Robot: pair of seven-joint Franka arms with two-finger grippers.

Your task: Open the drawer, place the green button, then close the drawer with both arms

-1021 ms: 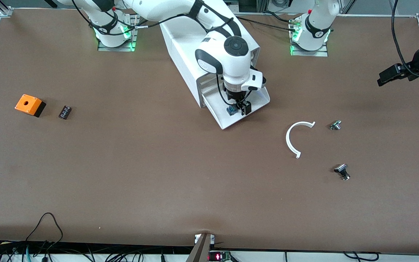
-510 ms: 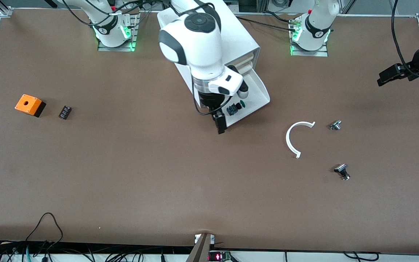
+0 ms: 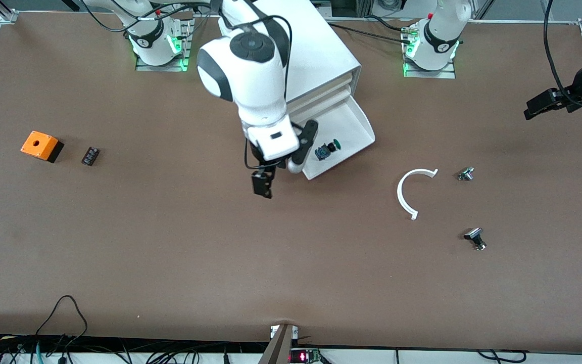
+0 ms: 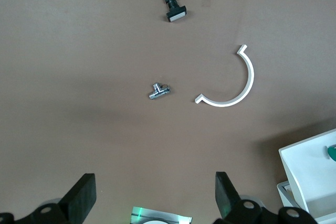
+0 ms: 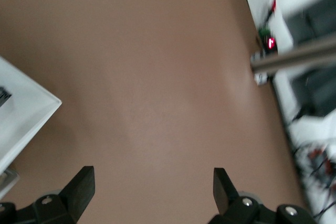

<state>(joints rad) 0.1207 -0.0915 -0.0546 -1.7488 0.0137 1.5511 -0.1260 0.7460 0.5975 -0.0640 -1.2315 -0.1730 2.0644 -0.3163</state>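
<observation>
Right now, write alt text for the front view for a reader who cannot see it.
The small green-capped push-button lies in the open lowest white tray drawer of the big white box cabinet. The right arm's black two-finger hand hangs open over bare brown table beside the drawer. The left arm's hand waits open at its end of the table.

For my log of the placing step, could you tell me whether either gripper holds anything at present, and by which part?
Nothing is held. The button lies in the open drawer; the right gripper and the left gripper are both open and empty.
</observation>
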